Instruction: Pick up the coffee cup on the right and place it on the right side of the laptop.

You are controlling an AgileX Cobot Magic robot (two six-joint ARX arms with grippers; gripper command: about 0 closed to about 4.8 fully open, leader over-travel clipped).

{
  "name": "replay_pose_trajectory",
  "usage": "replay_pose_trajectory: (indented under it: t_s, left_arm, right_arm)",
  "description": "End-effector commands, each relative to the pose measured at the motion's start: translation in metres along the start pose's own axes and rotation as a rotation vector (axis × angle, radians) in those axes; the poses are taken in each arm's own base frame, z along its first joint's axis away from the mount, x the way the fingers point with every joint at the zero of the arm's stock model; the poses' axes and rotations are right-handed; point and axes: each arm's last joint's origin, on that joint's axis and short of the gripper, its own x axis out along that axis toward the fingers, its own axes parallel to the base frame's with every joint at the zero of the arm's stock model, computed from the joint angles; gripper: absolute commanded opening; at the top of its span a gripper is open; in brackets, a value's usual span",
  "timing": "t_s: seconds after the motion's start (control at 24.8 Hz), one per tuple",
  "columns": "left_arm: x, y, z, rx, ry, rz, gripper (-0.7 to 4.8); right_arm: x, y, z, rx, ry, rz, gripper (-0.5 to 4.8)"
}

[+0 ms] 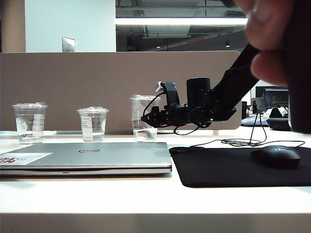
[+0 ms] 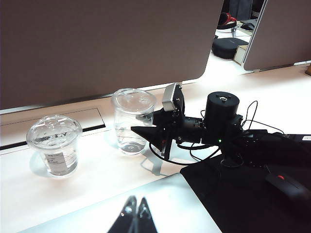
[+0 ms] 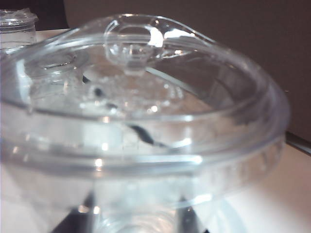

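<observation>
The coffee cup (image 1: 142, 118) stands on the white table (image 1: 146, 199) behind the laptop (image 1: 87, 158), near its right back corner, to the right of two shorter cups. The right gripper (image 2: 148, 132) reaches level from the right, and its fingers are on both sides of the cup. I cannot tell if they already press the wall. The left gripper (image 2: 136, 213) hangs above the laptop lid with its tips pressed together, holding nothing.

I judge that the grasp step is in hand. The next move needs a firm but soft squeeze, because thin plastic bends, then a straight lift and a carry toward the black mouse pad (image 1: 233, 167) beside the laptop.
</observation>
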Motion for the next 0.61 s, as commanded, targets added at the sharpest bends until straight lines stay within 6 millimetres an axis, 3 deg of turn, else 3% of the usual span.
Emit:
replay_pose_trajectory:
  t_s: [0.04,0.61]
  left_arm:
    - [-0.001,0.000,0.002,0.008,-0.018,-0.001,-0.06]
    - [-0.001,0.000,0.001,0.006,-0.010,0.000,-0.06]
  right_arm:
    - [0.001,0.000,0.007,-0.019,-0.028,-0.003,2.33]
    - [-0.003,-0.004,0.029,-0.002,-0.093,0.003,2.33]
